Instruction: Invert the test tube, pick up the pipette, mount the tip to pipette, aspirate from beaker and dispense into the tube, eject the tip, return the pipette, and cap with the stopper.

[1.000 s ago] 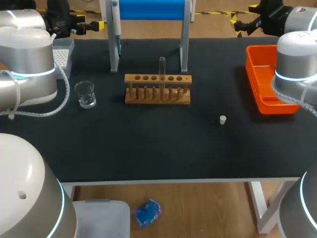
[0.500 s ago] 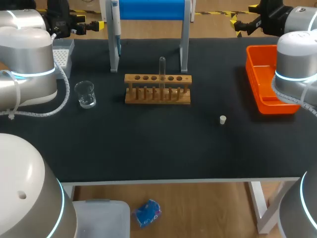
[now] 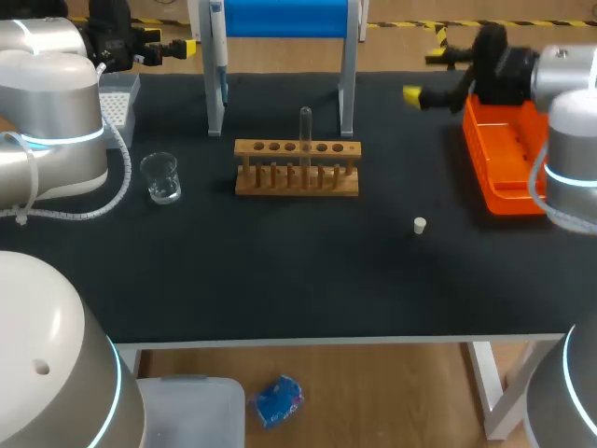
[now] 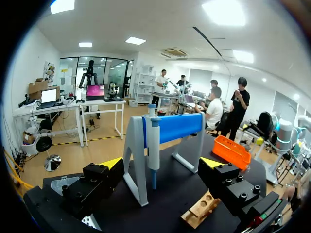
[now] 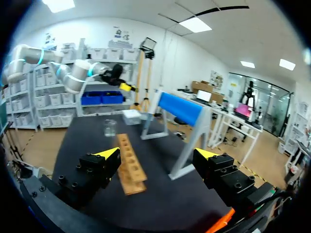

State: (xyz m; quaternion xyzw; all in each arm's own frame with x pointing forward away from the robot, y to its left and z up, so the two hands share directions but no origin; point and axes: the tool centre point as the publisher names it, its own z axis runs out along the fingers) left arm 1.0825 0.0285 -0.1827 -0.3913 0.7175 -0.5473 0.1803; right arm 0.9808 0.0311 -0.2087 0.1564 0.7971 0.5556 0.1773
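Note:
A clear test tube [image 3: 305, 135] stands upside down in the wooden rack [image 3: 297, 171] at mid-table. The pipette [image 3: 218, 51] hangs on the blue-topped stand [image 3: 347, 84] behind the rack. A glass beaker [image 3: 160, 177] sits left of the rack, and a small white stopper [image 3: 420, 225] lies to its front right. My left gripper [image 3: 177, 49] hovers open at the far left; in its wrist view, the left gripper [image 4: 162, 165] has the pipette [image 4: 154, 145] ahead of it. My right gripper [image 3: 429, 79], open and empty, hangs by the orange bin; in its wrist view, the right gripper [image 5: 158, 154] faces the rack [image 5: 130, 165].
An orange bin [image 3: 504, 154] stands at the table's right edge, right under my right wrist. A tip box [image 3: 117, 101] sits at the far left near my left arm. Dark tabletop [image 3: 280, 271] stretches in front of the rack.
My right arm has swung in from the far right corner, leftward over the orange bin toward the stand. The left arm and all objects stay where they were.

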